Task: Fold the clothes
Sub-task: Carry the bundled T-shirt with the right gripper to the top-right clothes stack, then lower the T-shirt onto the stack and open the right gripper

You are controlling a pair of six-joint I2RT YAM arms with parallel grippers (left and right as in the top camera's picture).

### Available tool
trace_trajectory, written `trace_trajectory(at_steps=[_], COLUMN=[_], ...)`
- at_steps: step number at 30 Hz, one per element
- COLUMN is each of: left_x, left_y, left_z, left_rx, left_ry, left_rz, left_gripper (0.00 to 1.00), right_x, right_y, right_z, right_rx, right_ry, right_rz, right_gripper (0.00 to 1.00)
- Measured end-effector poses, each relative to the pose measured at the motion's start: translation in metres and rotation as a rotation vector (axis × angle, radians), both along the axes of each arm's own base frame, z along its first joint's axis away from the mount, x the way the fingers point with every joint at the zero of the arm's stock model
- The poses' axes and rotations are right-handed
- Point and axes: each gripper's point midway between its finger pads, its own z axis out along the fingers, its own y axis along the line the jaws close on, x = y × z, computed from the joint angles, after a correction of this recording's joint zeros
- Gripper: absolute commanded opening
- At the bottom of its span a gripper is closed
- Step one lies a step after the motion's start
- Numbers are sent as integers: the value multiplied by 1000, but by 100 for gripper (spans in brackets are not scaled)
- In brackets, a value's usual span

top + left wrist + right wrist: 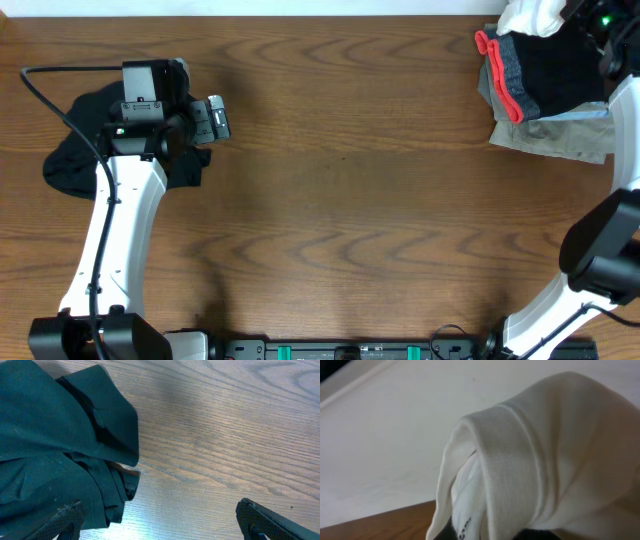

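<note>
- Overhead view: the left hand (218,118) hangs released just beside the black garment (70,165), which is bunched at the left end of the bench (340,220).
- The right hand (572,14) is clenched at the far right corner, seemingly pinching the white T-shirt (530,15) above the grey garment with red-orange trim (505,75).
- Best to draw the shirt clear of that pile, then spread it flat.

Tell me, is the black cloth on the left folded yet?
Not folded. The black cloth lies bunched, with loose overlapping flaps.
</note>
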Motion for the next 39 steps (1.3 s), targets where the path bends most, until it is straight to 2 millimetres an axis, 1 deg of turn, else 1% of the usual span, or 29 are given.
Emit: trace_trajectory(at_steps=[3,5,9,11,14,17,24,27,28,29,30,31,32,33,36,39], left_x=[0,0,2,3,3,4,4,4,4,4,4,5,4,5,5,5], left_y=[0,0,0,0,0,0,0,0,0,0,0,0,0,0,0,0], left_z=[0,0,1,2,3,3,3,3,3,3,3,3,3,3,3,3], left_rx=[0,0,0,0,0,0,0,0,0,0,0,1,0,0,1,0], left_ry=[0,0,-8,-14,-17,-19,-22,-23,-23,-23,-23,-23,-23,-23,-23,-23], left_rz=[0,0,0,0,0,0,0,0,0,0,0,0,0,0,0,0], left_gripper=[98,98,98,98,98,98,98,98,98,98,98,98,98,98,98,98], right_x=[3,2,-4,-8,-17,-23,-46,-53,-55,-56,-57,-58,-59,-60,-66,-78], right_y=[-8,-14,-25,-28,-33,-38,-59,-63,-64,-64,-64,-64,-63,-63,-59,-52], right_z=[-25,-52,-99,-113,-124,-127,-142,-147,-148,-148,-149,-150,-151,-152,-157,-163], right_rx=[41,80,142,162,178,187,210,198,194,190,185,180,177,177,186,210], right_ry=[34,89,190,227,272,289,363,382,386,389,391,394,399,404,436,492], right_rz=[43,64,86,90,88,90,63,68,70,74,77,82,87,89,100,117], right_gripper=[1,1,1,1,1,1,1,2,10,32,57,74,83,86,86,79])
